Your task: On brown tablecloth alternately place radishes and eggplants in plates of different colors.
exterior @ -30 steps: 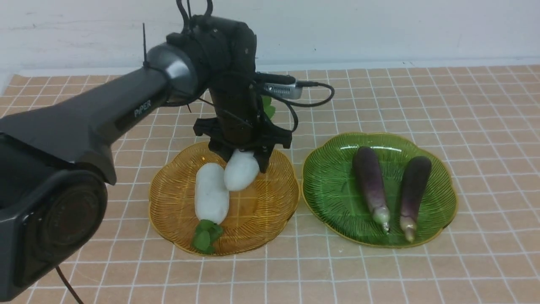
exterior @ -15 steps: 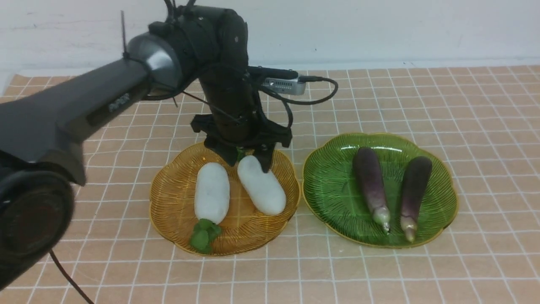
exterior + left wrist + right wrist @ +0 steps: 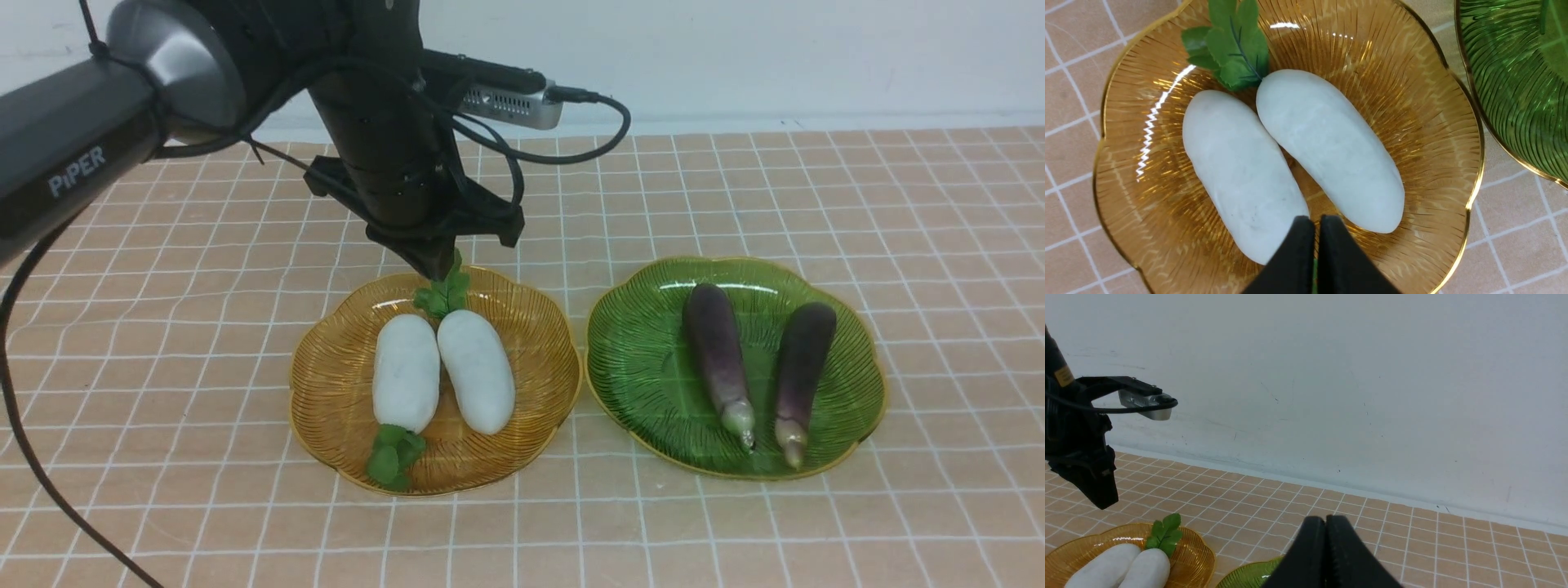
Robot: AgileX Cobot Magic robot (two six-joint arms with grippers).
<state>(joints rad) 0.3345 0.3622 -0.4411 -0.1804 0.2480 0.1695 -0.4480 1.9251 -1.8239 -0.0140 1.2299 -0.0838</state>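
Two white radishes lie side by side in the amber plate (image 3: pixel 522 327): one (image 3: pixel 406 372) with its leaves toward me, the other (image 3: pixel 477 369) with its leaves pointing away. Both show in the left wrist view (image 3: pixel 1241 173) (image 3: pixel 1329 147). Two purple eggplants (image 3: pixel 717 351) (image 3: pixel 800 359) lie in the green plate (image 3: pixel 637 359). My left gripper (image 3: pixel 433 265) is shut and empty, raised above the amber plate's far rim. My right gripper (image 3: pixel 1325 522) is shut and empty, held high; it does not show in the front view. The brown tablecloth (image 3: pixel 898 212) covers the table.
A white wall (image 3: pixel 775 57) runs along the far edge of the cloth. The left arm (image 3: pixel 122 122) reaches in from the left above the cloth. A black cable (image 3: pixel 33 457) hangs at the left front.
My left gripper let go of the second radish, which settled beside the first in the amber plate. The gripper then closed and rose up and to the left.
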